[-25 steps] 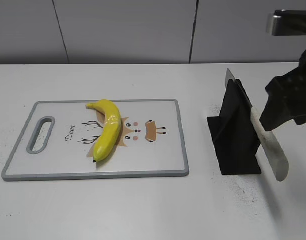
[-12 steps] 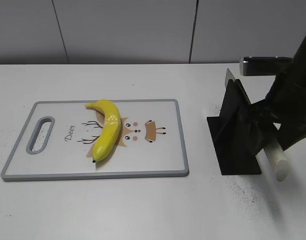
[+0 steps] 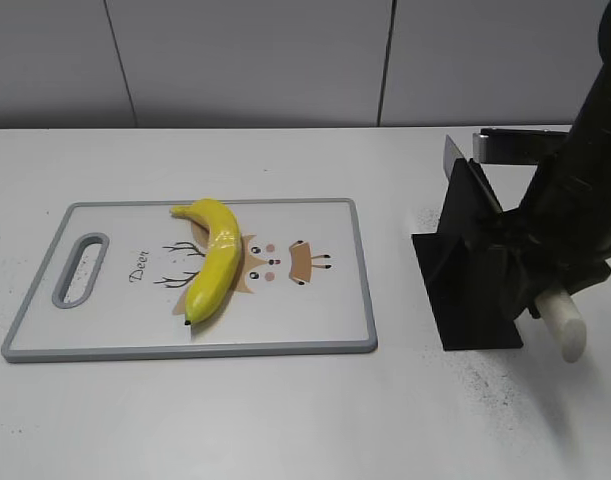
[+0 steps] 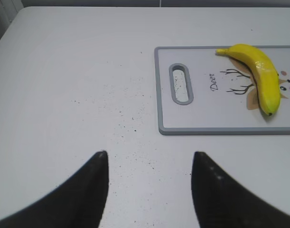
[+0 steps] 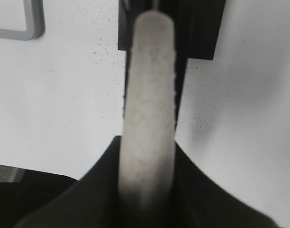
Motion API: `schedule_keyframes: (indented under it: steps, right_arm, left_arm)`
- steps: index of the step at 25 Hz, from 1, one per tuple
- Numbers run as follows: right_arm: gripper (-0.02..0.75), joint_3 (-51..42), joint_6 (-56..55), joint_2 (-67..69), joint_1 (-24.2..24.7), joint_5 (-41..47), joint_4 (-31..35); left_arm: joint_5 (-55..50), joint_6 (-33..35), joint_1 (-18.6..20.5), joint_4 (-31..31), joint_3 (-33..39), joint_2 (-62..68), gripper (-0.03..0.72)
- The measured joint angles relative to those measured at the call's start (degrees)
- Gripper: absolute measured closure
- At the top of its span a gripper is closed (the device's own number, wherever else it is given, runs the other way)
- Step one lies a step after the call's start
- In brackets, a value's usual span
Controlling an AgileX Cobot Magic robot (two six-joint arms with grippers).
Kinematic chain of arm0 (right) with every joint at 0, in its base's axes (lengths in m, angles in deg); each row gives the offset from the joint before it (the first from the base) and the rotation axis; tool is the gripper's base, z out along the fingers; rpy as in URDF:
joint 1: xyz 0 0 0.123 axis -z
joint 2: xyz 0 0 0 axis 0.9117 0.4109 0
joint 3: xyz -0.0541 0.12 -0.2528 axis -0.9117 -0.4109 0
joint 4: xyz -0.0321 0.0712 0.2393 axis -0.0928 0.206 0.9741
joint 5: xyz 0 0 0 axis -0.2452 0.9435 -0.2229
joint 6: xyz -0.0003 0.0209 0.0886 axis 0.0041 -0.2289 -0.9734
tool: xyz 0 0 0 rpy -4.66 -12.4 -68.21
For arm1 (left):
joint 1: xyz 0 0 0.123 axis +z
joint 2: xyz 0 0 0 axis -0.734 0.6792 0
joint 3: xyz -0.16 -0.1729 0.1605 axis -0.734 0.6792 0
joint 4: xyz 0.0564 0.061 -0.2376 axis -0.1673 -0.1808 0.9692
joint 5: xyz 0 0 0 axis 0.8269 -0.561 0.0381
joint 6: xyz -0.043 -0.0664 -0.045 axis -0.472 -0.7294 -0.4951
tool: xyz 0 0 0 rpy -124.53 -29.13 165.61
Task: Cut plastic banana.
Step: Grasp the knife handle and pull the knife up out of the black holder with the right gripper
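Note:
The plastic banana is bright yellow and lies on the cutting board, dark tip toward the front. It also shows in the left wrist view. A knife stands in a black holder; its blade tip sticks out at the top. Its pale handle pokes out to the lower right. My right gripper is shut on the handle, a finger on each side. My left gripper is open and empty above the bare table, left of the board.
The board has a grey rim, a handle slot at its left end and a deer drawing. The black holder stands on the white table right of the board. A grey wall runs behind the table.
My right arm came down from above onto the knife handle and its fingers now sit around it. The banana, board and holder have not moved.

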Motion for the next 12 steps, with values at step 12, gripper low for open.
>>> schedule_keyframes:
  steps: [12]
  right_arm:
    - [0.573,0.00,-1.92,-4.55,0.00,-0.10,-0.21]
  left_arm:
    - [0.00,0.00,0.00,0.11,0.00,0.00,0.156]
